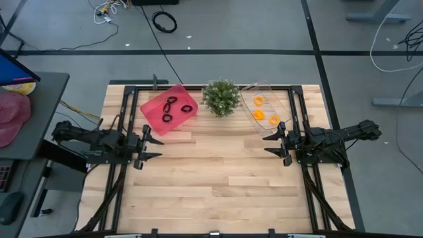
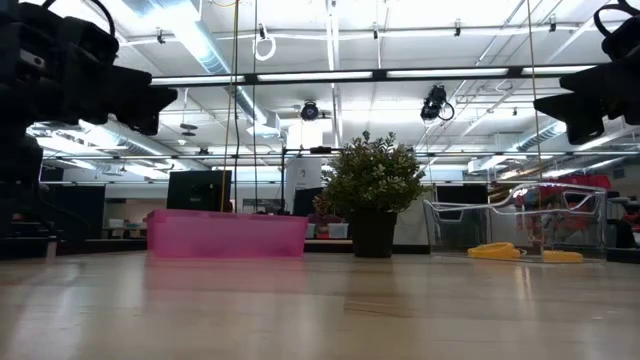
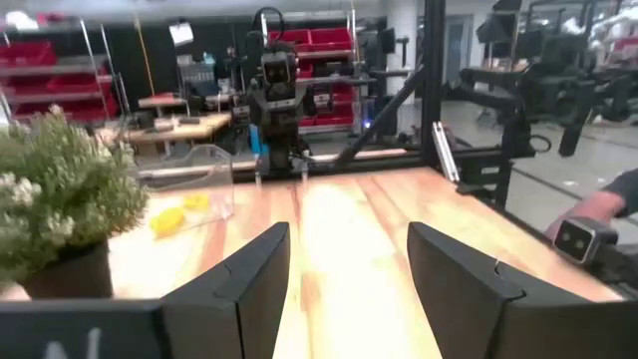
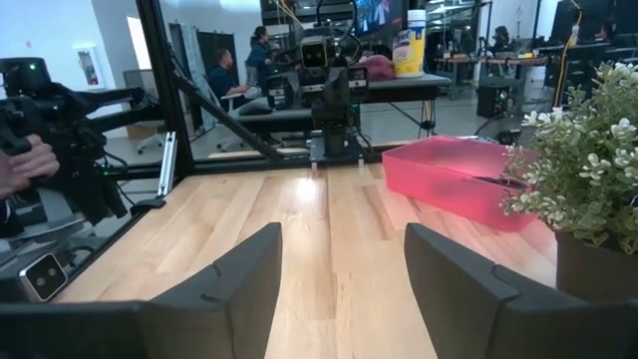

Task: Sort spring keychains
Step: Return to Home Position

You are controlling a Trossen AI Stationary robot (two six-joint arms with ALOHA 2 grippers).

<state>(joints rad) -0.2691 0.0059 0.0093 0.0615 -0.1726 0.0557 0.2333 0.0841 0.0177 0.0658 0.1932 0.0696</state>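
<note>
Risk first: judging it small, with the sorting looking done. Seeing four black spring keychains (image 1: pixel 170 101) lying inside the pink bin (image 1: pixel 149 106) and three orange-yellow spring keychains (image 1: pixel 258 100) lying inside the clear bin (image 1: pixel 285 109), and spotting none loose on the wooden table (image 1: pixel 218 185). Noting the left gripper (image 1: pixel 157 148) hovering over the table's left side, near the pink bin, fingers spread apart and holding nothing. Noting the right gripper (image 1: pixel 268 145) mirroring it on the right, just beside the clear bin's near end, fingers likewise apart and empty. Worrying mainly about an arm sweeping wide while pulling back: clipping a bin wall, nudging a light tray askew, perhaps tipping the small loops out. Worrying less about the potted plant (image 1: pixel 221 97) standing between the bins, apart from both grippers.

Turning to materials: reading the keychains as tiny coiled rings, probably springy and light, likely bouncing or rolling if spilled. Taking the pink bin for translucent thin-walled plastic, shallow and rectangular. Taking the clear bin for glossy see-through plastic with rounded corners. Finding the plant bushy and small-leaved, sitting in a dark pot. Finding the table made of pale wood planks, smooth and faintly shiny.
</note>
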